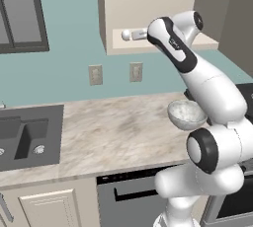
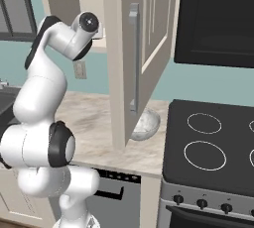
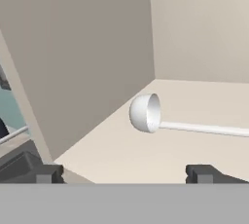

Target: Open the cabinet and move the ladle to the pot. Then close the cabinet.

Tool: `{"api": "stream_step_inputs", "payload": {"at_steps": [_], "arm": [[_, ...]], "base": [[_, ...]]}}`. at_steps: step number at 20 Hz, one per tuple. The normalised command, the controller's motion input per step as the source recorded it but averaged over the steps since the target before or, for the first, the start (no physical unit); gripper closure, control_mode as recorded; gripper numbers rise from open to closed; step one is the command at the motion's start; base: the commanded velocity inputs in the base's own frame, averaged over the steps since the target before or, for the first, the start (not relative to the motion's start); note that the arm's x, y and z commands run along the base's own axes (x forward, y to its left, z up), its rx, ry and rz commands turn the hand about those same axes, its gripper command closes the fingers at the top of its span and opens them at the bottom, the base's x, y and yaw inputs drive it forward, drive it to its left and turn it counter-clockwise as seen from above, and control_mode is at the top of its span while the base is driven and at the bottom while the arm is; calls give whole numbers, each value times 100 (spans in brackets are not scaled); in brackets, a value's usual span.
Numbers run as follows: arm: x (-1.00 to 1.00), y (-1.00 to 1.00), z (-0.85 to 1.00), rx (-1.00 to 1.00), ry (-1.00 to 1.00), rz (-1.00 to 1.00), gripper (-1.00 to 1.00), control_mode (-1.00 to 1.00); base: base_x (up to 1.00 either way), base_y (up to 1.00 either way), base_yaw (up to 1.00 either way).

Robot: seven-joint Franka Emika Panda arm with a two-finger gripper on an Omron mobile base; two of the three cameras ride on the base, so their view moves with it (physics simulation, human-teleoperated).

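Note:
The beige upper cabinet [image 1: 123, 4] stands open, its door [image 2: 154, 28] swung out towards me with the silver bar handle [image 2: 133, 56] on its edge. On the cabinet's bottom shelf lies the whitish ladle [image 3: 146, 112], round scoop to the left, thin handle [image 3: 204, 129] running right; its scoop also shows as the ladle [image 1: 127, 34]. My gripper [image 3: 124, 174] hangs open just in front of the shelf's edge, short of the ladle, with nothing between its fingertips [image 3: 46, 173]. The pot is out of view.
A speckled bowl [image 1: 186, 114] sits on the marble counter [image 1: 113, 132] near the black stove [image 2: 213, 142]. The sink [image 1: 24, 137] is at the left, a dishwasher [image 1: 128, 196] under the counter. A dark microwave [image 2: 216, 19] hangs right of the open door.

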Motion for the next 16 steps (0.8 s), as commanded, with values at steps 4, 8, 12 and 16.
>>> {"api": "stream_step_inputs", "payload": {"at_steps": [4, 8, 12, 16], "arm": [[21, 0, -2, 0, 0, 2, -100, -100], [20, 0, -1, 0, 0, 4, -100, -100], [5, 0, 0, 0, 0, 4, -100, -100], [0, 1, 0, 0, 0, 4, -100, -100]], "base": [[0, 0, 0], [0, 0, 0], [0, 0, 0], [0, 0, 0]]}}
